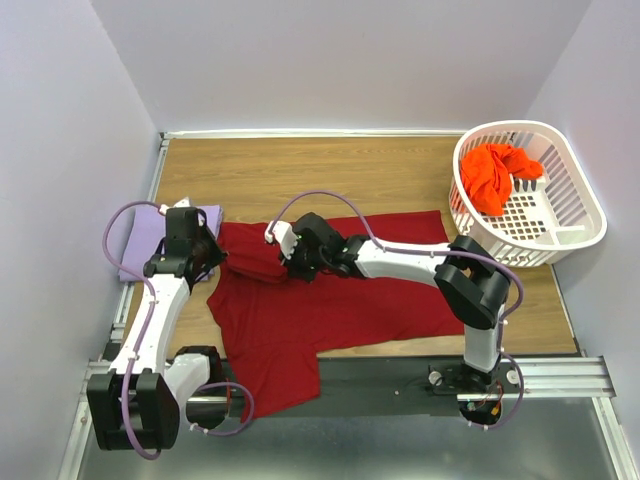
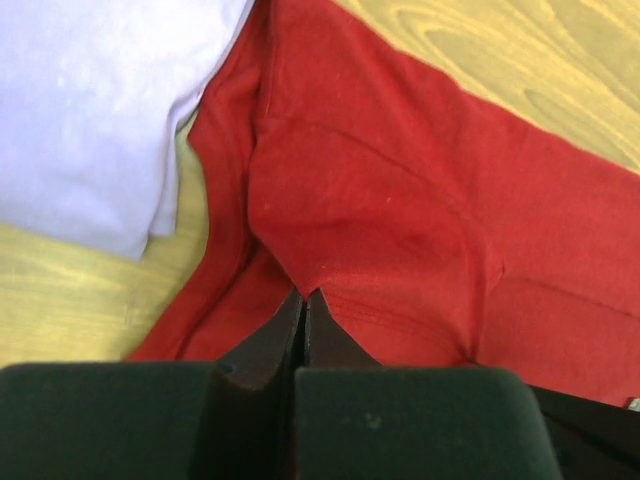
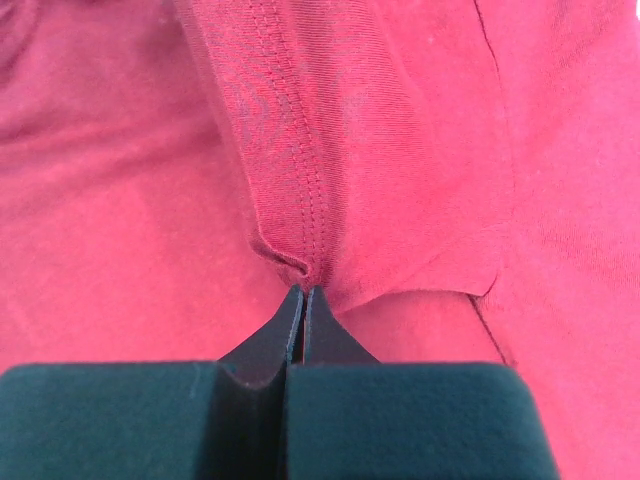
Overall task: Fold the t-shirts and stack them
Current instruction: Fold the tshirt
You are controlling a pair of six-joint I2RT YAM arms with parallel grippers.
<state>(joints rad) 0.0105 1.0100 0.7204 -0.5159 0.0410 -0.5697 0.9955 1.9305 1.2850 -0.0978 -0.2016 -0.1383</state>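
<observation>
A large dark red t-shirt (image 1: 350, 295) lies spread across the middle of the wooden table. My left gripper (image 1: 216, 256) is shut on a fold at the shirt's left edge. In the left wrist view the left gripper's (image 2: 304, 293) tips pinch the red cloth (image 2: 400, 200) beside the folded lavender t-shirt (image 2: 90, 110). My right gripper (image 1: 291, 263) is shut on a stitched hem of the red shirt (image 3: 120, 200), with cloth bunched at the gripper's (image 3: 304, 290) tips. The lavender t-shirt (image 1: 148, 238) lies at the table's left edge. An orange-red t-shirt (image 1: 493, 175) sits crumpled in the basket.
A white lattice laundry basket (image 1: 585, 225) stands at the back right corner. Bare wood (image 1: 300, 170) shows behind the red shirt. The shirt's lower left part hangs over the dark near rail (image 1: 400, 368). White walls close in on the left, back and right.
</observation>
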